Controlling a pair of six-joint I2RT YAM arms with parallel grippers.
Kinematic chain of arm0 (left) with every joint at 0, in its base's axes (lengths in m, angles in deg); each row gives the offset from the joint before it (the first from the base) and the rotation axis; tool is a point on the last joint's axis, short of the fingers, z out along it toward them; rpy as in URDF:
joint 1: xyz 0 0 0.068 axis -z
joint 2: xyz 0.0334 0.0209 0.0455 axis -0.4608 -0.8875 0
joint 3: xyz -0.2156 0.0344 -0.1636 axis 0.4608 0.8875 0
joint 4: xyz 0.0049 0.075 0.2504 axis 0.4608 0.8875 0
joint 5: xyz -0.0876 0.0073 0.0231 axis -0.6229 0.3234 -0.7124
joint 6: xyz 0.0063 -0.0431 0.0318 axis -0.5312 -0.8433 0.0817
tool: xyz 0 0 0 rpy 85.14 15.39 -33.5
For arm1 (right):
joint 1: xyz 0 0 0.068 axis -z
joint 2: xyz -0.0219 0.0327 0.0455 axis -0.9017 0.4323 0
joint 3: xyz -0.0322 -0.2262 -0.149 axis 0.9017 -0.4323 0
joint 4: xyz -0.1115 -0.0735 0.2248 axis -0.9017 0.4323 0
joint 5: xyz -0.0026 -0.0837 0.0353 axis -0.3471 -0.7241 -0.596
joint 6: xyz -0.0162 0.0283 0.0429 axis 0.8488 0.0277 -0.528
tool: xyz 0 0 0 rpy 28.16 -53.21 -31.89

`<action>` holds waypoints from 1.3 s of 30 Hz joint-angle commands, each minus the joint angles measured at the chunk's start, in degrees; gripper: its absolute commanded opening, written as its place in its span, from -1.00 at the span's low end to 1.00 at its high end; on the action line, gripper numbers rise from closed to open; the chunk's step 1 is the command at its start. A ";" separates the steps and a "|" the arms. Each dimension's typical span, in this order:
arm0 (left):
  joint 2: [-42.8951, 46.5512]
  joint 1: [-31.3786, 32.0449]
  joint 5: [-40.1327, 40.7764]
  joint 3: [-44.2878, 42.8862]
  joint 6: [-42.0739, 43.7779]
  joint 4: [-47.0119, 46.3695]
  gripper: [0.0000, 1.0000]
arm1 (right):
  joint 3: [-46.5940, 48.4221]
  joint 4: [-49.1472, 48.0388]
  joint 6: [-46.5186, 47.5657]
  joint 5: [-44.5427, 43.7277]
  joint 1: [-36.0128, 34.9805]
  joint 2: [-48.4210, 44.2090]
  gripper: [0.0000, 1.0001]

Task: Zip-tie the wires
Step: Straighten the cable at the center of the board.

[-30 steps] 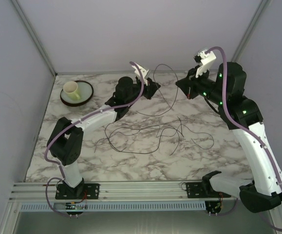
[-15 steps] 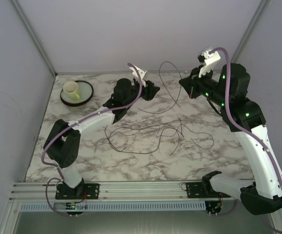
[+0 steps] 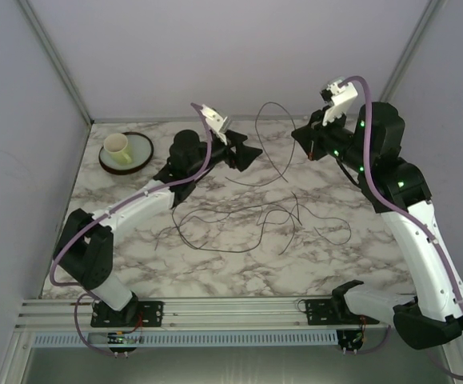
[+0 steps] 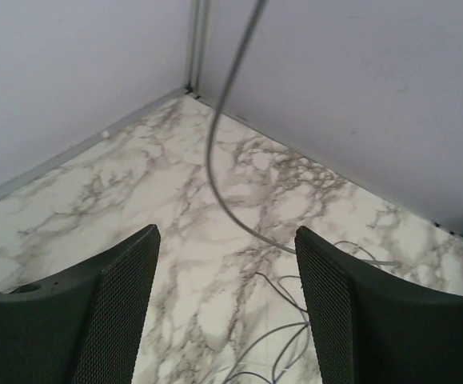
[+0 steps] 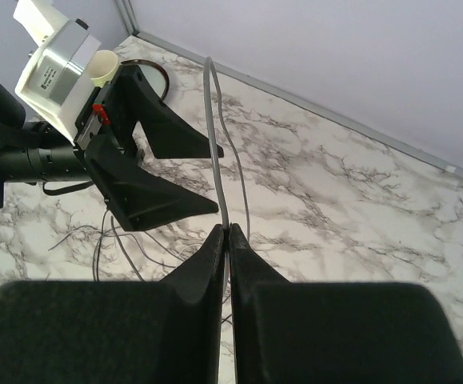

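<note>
Wires (image 5: pixel 213 136), likely light and limp, are pinched by right gripper (image 5: pixel 227 232); six-o'clock bunch is best taken by parted left gripper (image 4: pixel 227 232).

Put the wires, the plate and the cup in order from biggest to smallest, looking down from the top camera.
1. wires: their loose loops spread far wider than anything else.
2. plate: much smaller than the tangle.
3. cup: smallest; it sits on the plate, so nearness to the camera does not confuse this.
</note>
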 commanded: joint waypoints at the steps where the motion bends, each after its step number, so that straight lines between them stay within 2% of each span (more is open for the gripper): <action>1: -0.88 0.84 -3.96 0.76 -3.09 -5.43 0.42 | -0.28 -3.54 -1.48 2.68 0.23 -0.19 -1.00; 6: -5.13 1.89 -2.60 -1.41 -4.18 -6.81 0.40 | -1.60 -5.27 -2.87 4.86 0.25 -0.98 -1.00; 12: -8.36 1.96 -0.11 -2.99 -5.83 -11.93 0.03 | -3.54 -5.25 -3.52 4.84 0.23 -2.30 -1.00; 18: -10.62 1.98 1.06 -3.85 -8.82 -18.49 0.01 | -4.29 -5.25 -3.71 5.14 0.25 -3.18 -1.00; 20: -11.16 1.96 1.29 -3.88 -9.90 -20.29 -0.11 | -4.32 -5.26 -3.70 4.95 0.26 -3.33 -1.00; 23: -11.10 1.96 1.61 -3.91 -9.70 -19.73 -0.43 | -4.53 -5.12 -3.45 3.56 0.33 -3.78 -1.00; 28: -6.61 1.87 4.07 -2.86 -1.87 -7.71 -1.00 | -3.88 -1.06 -2.88 -4.24 1.37 -3.57 -1.00; 34: 1.51 1.87 11.01 -3.10 11.36 13.32 -1.00 | -0.13 10.08 -1.08 -13.70 1.57 3.41 -1.00; 39: 6.60 1.90 16.55 -6.44 18.36 31.28 -1.00 | 2.53 18.75 1.07 -22.99 -0.54 10.58 -1.00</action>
